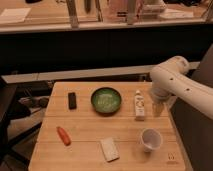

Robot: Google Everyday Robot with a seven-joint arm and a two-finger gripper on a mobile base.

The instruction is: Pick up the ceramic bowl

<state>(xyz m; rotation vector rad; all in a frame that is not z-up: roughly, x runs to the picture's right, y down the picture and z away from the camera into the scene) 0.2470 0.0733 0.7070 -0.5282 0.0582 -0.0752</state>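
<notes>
I am facing a wooden table [85, 127] standing before a dark panel [75, 50], a pale counter [45, 21] running behind it under dim warm light.

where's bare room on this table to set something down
Free: middle of the table, between bowl, carrot, white pad and cup; also the near left corner. Crowded at right, where the gripper hangs beside the bottle.

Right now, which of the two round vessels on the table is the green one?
The ceramic bowl, wide and shallow, mid-table at the back; the cup is small, white, front right. The gripper hangs beside the bottle.
</notes>
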